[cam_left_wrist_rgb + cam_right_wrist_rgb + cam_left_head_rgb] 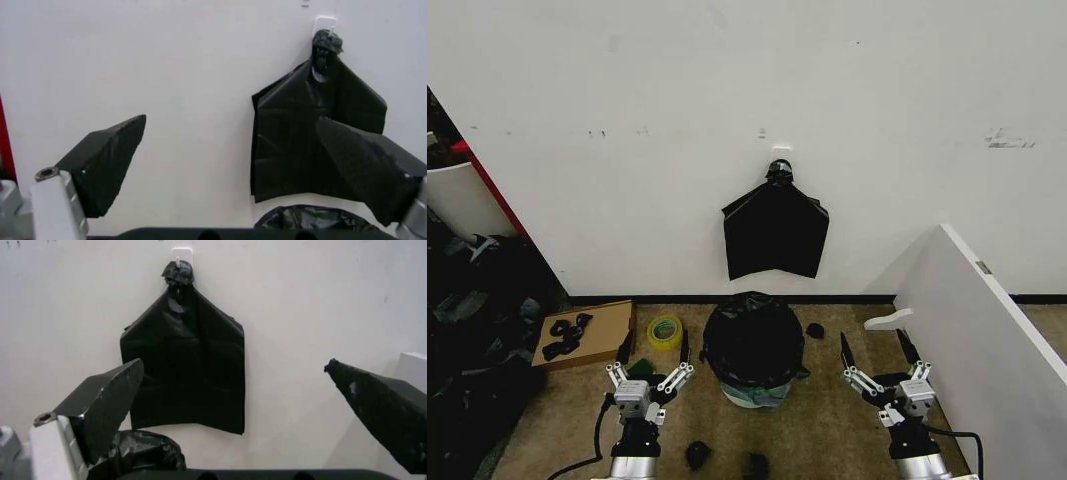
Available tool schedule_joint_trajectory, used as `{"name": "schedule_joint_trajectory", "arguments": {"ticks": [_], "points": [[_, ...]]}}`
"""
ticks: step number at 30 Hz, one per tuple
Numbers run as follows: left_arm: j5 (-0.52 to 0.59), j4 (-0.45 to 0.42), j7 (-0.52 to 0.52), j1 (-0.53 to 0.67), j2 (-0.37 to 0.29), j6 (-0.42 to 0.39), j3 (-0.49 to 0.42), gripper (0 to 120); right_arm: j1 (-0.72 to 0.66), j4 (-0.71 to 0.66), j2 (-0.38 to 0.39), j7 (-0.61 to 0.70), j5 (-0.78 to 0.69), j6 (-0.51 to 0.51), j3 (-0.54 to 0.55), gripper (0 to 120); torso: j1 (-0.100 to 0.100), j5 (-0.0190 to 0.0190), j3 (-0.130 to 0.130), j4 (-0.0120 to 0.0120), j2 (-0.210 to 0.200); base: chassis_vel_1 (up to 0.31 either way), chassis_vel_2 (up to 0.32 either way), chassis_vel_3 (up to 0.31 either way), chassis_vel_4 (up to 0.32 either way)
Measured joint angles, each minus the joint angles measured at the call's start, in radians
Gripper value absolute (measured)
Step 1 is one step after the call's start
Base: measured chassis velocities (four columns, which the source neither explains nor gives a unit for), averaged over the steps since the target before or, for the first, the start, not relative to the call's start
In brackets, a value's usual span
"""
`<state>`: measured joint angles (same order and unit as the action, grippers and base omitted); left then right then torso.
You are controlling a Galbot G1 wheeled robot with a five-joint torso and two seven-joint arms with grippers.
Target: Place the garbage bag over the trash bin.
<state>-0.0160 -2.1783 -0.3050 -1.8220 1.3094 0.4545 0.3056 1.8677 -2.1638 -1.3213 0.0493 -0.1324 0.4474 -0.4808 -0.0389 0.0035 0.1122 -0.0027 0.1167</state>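
White wall behind, brown floor. Garbage bag [753, 340] draped over trash bin [754, 393], at wall base under hanging sheaf of bags [775, 233]. Left gripper [653, 353] and right gripper [878, 351] flank bin, fingers wide, empty.

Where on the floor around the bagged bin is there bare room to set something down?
Bare floor lies between the trash bin and the right pincer, and before the white panel. Left is crowded: tape roll, cardboard, left pincer.

no readable text, labels or numbers, wall marks perhaps just scuffs
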Motion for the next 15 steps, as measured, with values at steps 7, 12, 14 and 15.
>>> {"name": "schedule_joint_trajectory", "arguments": {"ticks": [7, 12, 14, 15], "points": [[-0.030, 0.016, 0.000, 0.006, 0.007, 0.008, -0.029, 100, -0.001, 0.000, 0.001, 0.002, 0.000, 0.000, 0.000, 100, 0.000, 0.0000, 0.000, 0.0000, 0.000, 0.000, 0.000, 0.000, 0.000], [-0.051, 0.030, -0.003, 0.012, 0.015, 0.010, -0.043, 100, -0.002, -0.001, 0.002, 0.003, -0.001, -0.001, 0.001, 100, 0.000, 0.0000, 0.000, 0.0000, 0.000, 0.000, 0.000, 0.000, 0.000], [-0.054, 0.037, -0.003, 0.017, 0.015, 0.010, -0.049, 100, -0.002, -0.001, 0.002, 0.003, -0.001, -0.001, 0.001, 100, 0.000, 0.0001, 0.000, 0.0000, 0.000, 0.000, 0.000, 0.000, 0.000], [-0.055, 0.043, -0.005, 0.020, 0.015, 0.010, -0.051, 100, -0.002, -0.001, 0.002, 0.003, -0.002, -0.002, 0.001, 100, 0.000, 0.0001, 0.000, 0.0000, 0.000, 0.000, 0.000, 0.000, 0.000]]}}
